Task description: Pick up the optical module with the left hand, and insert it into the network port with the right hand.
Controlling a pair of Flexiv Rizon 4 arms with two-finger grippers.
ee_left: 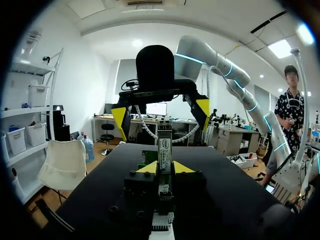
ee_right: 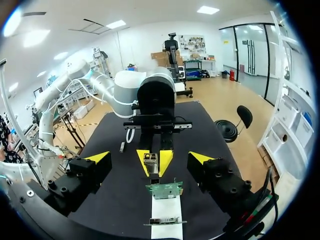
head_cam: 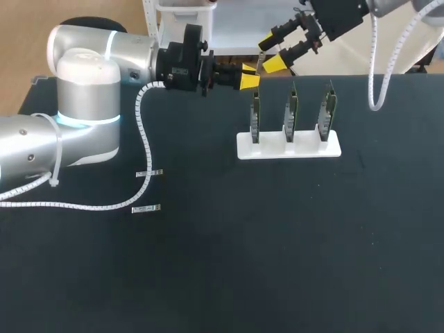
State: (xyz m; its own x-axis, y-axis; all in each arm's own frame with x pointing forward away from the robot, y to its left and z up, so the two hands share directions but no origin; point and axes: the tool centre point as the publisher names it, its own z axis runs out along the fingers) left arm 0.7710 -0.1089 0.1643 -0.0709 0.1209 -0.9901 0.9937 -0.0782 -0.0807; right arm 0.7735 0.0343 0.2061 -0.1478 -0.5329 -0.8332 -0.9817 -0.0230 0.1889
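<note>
My left gripper [head_cam: 250,78] is shut on the optical module [head_cam: 259,67], a thin silver stick that stands up between its yellow tips [ee_left: 148,168]. It holds the module just behind the left end of the white stand [head_cam: 288,147], which carries three upright green port boards [head_cam: 292,111]. My right gripper [head_cam: 272,53] hangs open at the back, facing the left one. Its wide-spread fingers [ee_right: 98,158] flank the module [ee_right: 151,162] without touching it. From the left wrist, the module [ee_left: 164,147] rises in front of the right gripper [ee_left: 161,112].
Two more small modules [head_cam: 148,173] [head_cam: 146,208] lie flat on the black table at the left, beside my left arm's white cable. From the right wrist, the nearest green board [ee_right: 165,189] and the stand [ee_right: 166,217] sit just below the held module.
</note>
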